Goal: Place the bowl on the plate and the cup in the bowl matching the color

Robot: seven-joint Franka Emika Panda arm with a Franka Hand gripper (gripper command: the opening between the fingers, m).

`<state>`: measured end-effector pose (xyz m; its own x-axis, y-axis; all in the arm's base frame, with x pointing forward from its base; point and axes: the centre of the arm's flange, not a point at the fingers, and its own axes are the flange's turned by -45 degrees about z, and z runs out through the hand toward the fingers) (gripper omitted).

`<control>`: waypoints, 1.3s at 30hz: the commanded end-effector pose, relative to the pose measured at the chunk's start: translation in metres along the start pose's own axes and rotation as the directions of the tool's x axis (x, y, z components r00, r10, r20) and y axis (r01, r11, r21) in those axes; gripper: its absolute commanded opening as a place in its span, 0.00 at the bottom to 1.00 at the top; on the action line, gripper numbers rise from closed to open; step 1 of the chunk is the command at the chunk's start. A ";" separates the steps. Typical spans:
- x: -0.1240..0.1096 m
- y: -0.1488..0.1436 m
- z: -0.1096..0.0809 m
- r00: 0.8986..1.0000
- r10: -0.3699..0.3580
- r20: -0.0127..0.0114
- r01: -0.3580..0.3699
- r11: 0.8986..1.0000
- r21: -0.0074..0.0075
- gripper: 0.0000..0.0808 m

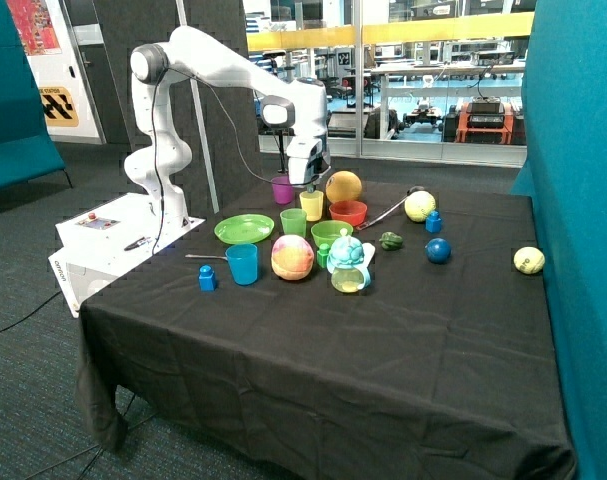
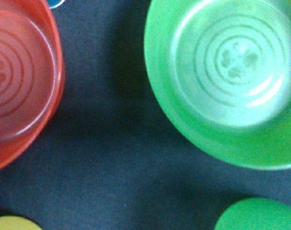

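The light-green bowl (image 1: 331, 232) (image 2: 226, 76) stands empty on the black cloth, beside the red-orange bowl (image 1: 348, 212) (image 2: 16, 81). The bright-green plate (image 1: 244, 229) lies bare nearer the robot's base. Between plate and bowl stands the light-green cup (image 1: 294, 221), upright; only its rim (image 2: 258, 215) shows in the wrist view. My gripper (image 1: 311, 183) hangs above the table, over the yellow cup (image 1: 311, 205) (image 2: 13, 224) and close to the two bowls. It holds nothing that I can see. The wrist view looks straight down on the cloth between the two bowls.
A purple cup (image 1: 282, 189) and an orange ball (image 1: 344, 186) stand behind the gripper. In front are a blue cup (image 1: 243, 264), a blue block (image 1: 207, 277), a peach-coloured ball (image 1: 292, 257) and a toy teapot (image 1: 349, 265). More balls (image 1: 419, 206) lie towards the far side.
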<state>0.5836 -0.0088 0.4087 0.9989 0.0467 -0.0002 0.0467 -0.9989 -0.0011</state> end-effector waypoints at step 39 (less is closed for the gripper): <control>0.038 -0.021 0.052 0.999 -0.042 0.000 0.042 0.999 -0.001 0.94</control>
<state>0.6201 0.0126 0.3616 0.9962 0.0874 -0.0013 0.0874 -0.9962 -0.0022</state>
